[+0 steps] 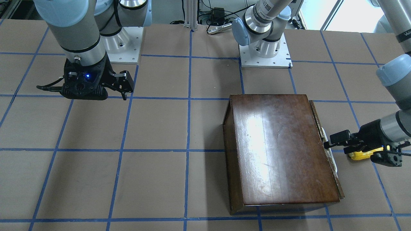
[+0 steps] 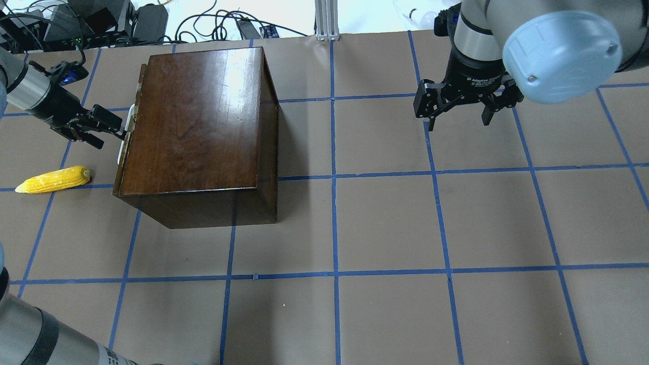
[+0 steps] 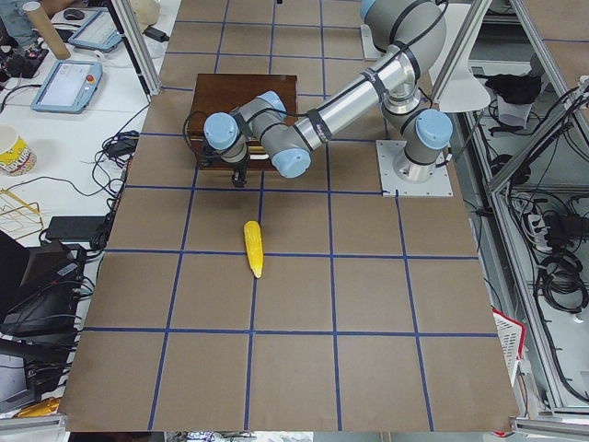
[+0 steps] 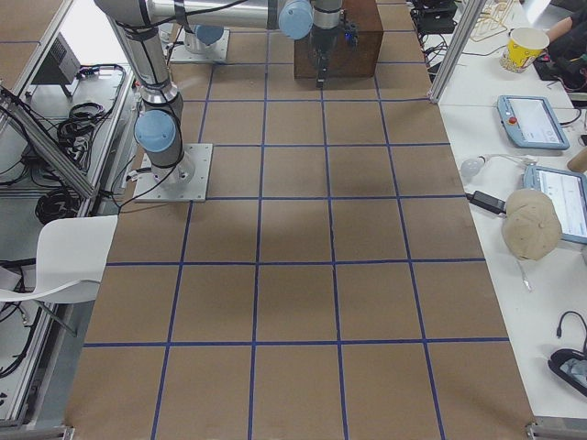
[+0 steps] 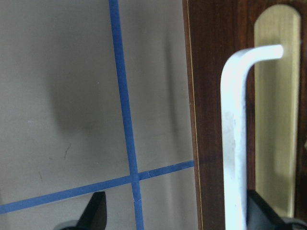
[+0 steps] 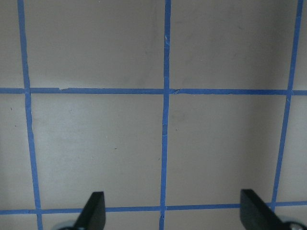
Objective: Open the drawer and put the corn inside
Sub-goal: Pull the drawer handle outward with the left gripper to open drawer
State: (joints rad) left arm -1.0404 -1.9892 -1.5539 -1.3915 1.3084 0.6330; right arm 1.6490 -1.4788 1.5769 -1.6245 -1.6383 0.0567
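Observation:
The glossy dark-brown wooden box stands on the table's left half. Its drawer is shut; the dark front panel faces left and carries a white handle over a brass plate. My left gripper is open at that front, level with the handle. In the left wrist view the handle stands between the spread fingertips, close to the right one. The yellow corn lies on the table left of the box, apart from the gripper. My right gripper is open and empty, hovering over the table's right half.
The table is brown paper with a blue tape grid. The arm bases are bolted along the robot's edge. Cables and electronics lie beyond the far edge. The right wrist view shows only bare grid under the gripper.

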